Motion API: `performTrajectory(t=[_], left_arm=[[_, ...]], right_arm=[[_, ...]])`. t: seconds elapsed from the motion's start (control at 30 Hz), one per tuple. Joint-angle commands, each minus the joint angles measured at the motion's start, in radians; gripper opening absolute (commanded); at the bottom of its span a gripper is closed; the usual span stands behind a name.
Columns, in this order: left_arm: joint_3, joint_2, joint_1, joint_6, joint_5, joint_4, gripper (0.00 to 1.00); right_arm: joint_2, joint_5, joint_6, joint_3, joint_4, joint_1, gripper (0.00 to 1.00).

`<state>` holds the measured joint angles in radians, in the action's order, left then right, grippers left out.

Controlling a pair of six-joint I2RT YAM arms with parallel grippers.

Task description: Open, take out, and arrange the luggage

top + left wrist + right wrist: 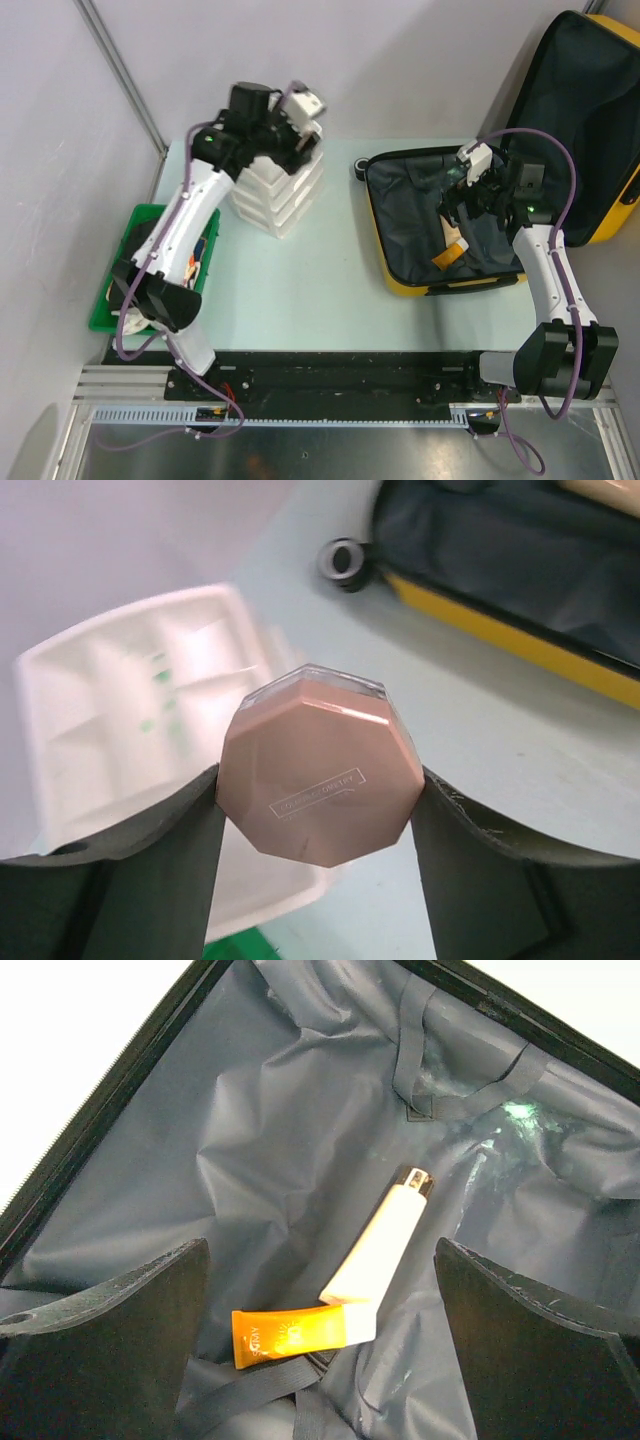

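Note:
The yellow luggage (400, 285) lies open on the table at the right, its lid (590, 120) leaning up at the back and its black lining showing. Inside lie an orange tube (290, 1332) and a cream tube (380, 1245), touching. My right gripper (320, 1290) hovers open above them, inside the case (470, 200). My left gripper (315, 810) is shut on a rose-gold polygonal compact (315, 775) and holds it above the white drawer unit (280, 190), whose top compartments (130, 720) show below.
A green tray (110, 300) with small items stands at the table's left edge, partly under the left arm. A black luggage wheel (345, 558) sits at the case's far left corner. A grey wall and a post stand behind.

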<state>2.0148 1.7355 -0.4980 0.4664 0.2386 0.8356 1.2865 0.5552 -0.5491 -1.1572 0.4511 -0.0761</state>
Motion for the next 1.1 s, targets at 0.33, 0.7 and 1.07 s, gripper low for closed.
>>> performTrajectory(t=[0.33,0.7,1.07], left_arm=[[0.091,0.062,0.292,-0.114,-0.079,0.103,0.42],[0.117,0.151,0.309,-0.107,-0.087,0.129,0.43],[0.168,0.191,0.309,-0.094,-0.117,0.163,0.84]], right_arm=[[0.0,0.018,0.041,0.002,-0.02,0.021,1.0],[-0.007,0.014,0.04,0.005,-0.014,0.029,1.0],[-0.004,0.017,0.031,0.007,-0.012,0.029,1.0]])
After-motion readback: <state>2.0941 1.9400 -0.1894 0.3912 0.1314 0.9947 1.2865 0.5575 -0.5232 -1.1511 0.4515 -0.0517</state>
